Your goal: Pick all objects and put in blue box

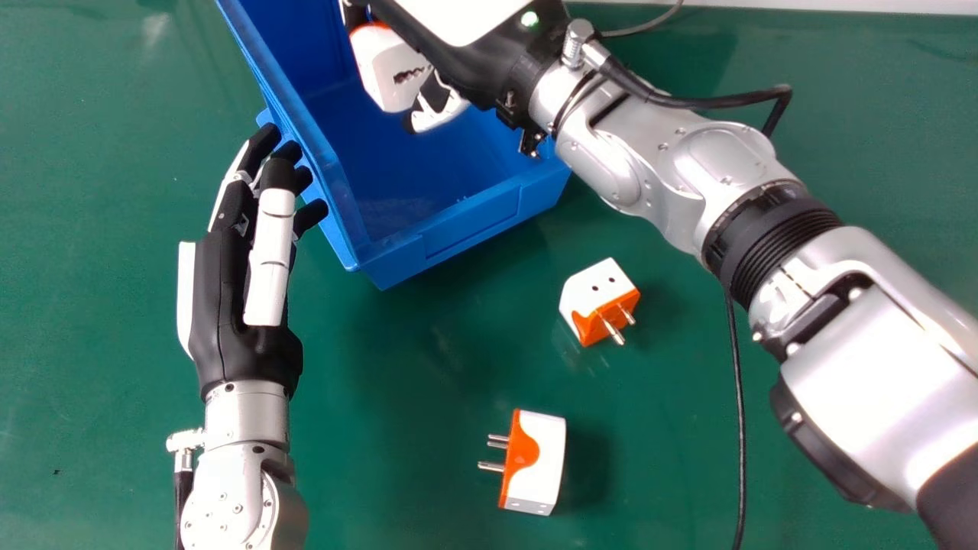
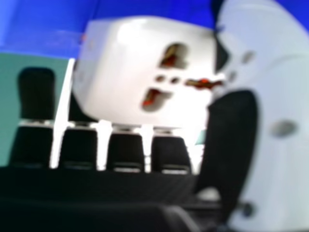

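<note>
Right hand (image 1: 439,114): clamped on plug adapter (image 1: 380,65) over blue box (image 1: 474,221). Left hand (image 1: 229,298): fingers extended beside box's left wall; a nudge there could shift the box and misplace the drop.

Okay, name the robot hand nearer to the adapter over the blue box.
The right robot hand: it holds that adapter between its fingers and thumb. The left robot hand is farther away, outside the blue box, beside its left wall.

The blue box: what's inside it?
The right hand holds a white adapter over the blue box, whose bare floor shows nearby. Whatever lies beneath hand and adapter is covered.
</note>
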Controlling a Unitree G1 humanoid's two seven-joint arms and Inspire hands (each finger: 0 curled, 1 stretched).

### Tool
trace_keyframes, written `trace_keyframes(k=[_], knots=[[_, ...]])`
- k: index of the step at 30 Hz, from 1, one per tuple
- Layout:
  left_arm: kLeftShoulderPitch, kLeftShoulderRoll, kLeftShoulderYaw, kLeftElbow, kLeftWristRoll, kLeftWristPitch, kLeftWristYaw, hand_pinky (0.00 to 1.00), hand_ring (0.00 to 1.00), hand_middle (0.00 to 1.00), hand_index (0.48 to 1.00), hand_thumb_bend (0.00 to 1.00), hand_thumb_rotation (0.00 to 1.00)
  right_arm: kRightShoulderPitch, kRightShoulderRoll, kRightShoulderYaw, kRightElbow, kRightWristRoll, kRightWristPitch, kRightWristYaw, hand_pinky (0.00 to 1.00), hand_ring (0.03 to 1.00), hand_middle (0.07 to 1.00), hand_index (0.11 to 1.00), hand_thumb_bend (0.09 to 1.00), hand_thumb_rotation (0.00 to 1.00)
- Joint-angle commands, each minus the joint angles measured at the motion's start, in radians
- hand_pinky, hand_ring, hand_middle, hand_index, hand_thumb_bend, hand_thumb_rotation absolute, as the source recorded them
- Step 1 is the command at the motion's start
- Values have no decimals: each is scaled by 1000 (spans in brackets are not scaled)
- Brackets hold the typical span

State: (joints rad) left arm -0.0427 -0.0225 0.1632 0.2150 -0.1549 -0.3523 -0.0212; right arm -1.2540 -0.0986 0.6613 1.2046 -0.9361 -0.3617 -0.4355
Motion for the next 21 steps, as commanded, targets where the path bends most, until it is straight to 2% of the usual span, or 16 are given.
trace_keyframes(k=[1,4,11,13,17,21], knots=[[13,-4,-11,-35,8,2,-2,800,863,872,866,688,755,-64,10,-5,9,14,10,-6,324,437,541,515,493,0],[15,0,-14,-34,23,-3,6,799,862,872,866,688,759,-77,20,1,32,9,24,-14,320,437,546,514,493,0],[15,0,-12,-36,7,2,-6,795,861,870,864,686,764,-88,23,10,53,3,37,-21,315,440,551,512,492,0],[15,-1,-11,-37,7,5,-3,795,861,870,864,686,764,-91,24,12,57,3,37,-16,315,440,551,512,492,0],[14,1,-11,-35,10,1,-5,796,862,871,865,687,766,-93,26,26,66,-7,44,-36,312,442,554,512,492,0],[13,-2,-12,-33,14,1,1,796,862,871,865,688,767,-97,28,36,80,-10,55,-40,309,443,557,512,491,0]])
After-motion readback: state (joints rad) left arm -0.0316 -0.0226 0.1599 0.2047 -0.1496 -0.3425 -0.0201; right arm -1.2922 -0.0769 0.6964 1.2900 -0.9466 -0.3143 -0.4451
